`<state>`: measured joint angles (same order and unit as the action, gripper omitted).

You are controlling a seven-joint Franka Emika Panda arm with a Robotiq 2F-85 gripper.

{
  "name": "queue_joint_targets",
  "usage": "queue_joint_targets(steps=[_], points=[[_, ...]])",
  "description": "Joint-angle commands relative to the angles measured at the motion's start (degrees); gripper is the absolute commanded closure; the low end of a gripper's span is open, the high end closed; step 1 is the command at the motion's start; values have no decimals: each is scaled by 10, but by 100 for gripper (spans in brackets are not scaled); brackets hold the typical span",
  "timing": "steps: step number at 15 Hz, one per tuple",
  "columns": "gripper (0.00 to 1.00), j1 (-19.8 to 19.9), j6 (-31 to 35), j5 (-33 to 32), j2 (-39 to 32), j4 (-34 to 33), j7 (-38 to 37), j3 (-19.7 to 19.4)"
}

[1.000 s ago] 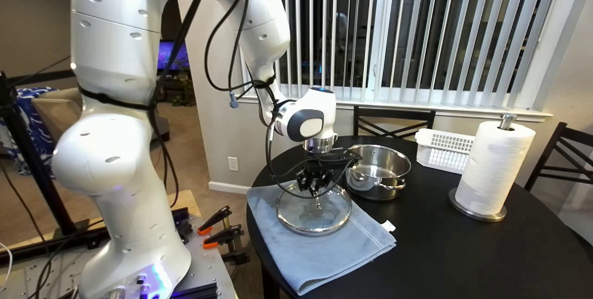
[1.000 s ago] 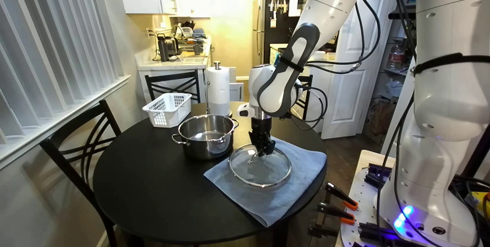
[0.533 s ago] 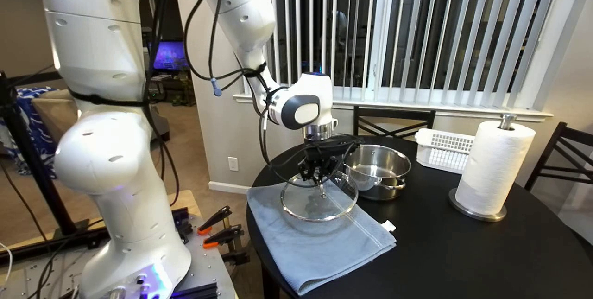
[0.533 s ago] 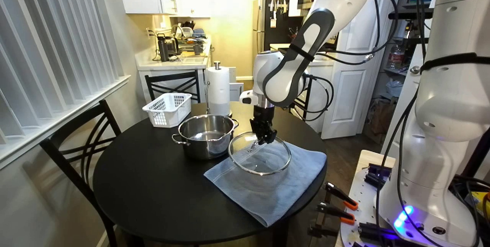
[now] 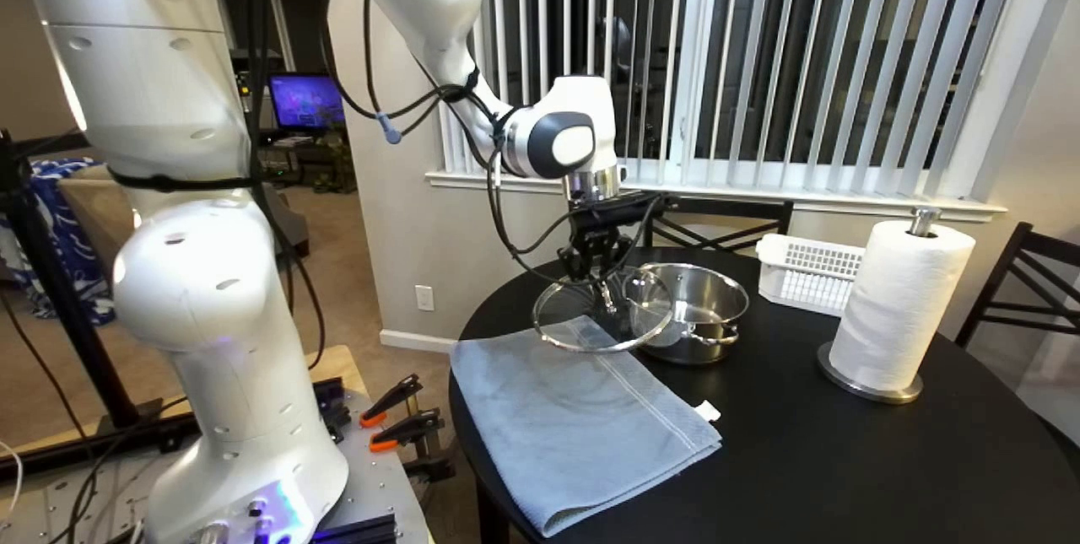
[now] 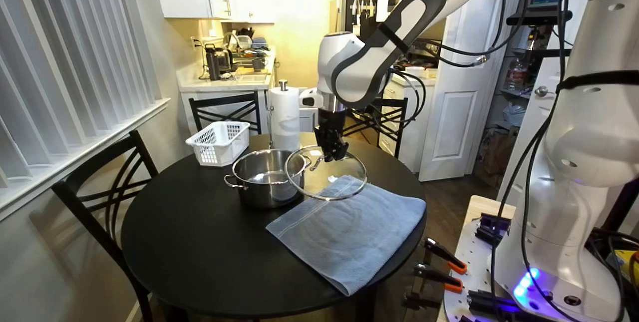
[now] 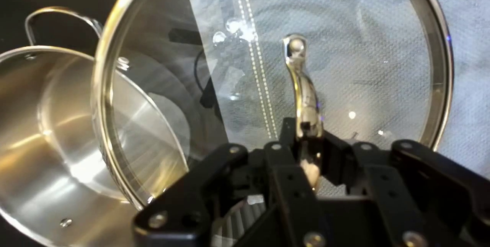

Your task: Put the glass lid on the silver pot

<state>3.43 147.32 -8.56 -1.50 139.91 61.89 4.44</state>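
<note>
Pincer point(image 7: 310, 139) is clamped on the metal handle point(image 7: 306, 101) of the glass lid point(image 7: 264, 67), which hangs above the blue cloth point(image 6: 349, 232). Silver pot point(image 6: 267, 193) sits uncovered nearby on the tabletop point(image 6: 199, 242) — so I'd call this the carry. Get the lid's rim clearly higher than the pot's first, go across level, line up the edges, then lower slow — don't let go till it's seated.

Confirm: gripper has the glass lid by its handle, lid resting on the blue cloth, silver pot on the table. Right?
Not quite: the glass lid hangs in the air, clear of the blue cloth, as both exterior views show. The rest is right: gripper holding the handle, silver pot on the table.
</note>
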Motion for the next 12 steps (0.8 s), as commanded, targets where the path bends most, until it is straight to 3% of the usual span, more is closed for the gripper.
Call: queue_joint_targets(steps=[1, 5, 7, 12], points=[[98, -28, -58, -54, -16, -79, -69, -7], [98, -43, -98, -44, -63, -175, -79, -3], [98, -41, -126, -13, -95, -226, -66, -1], [98, -32, -182, -3, -176, -341, -87, -10]])
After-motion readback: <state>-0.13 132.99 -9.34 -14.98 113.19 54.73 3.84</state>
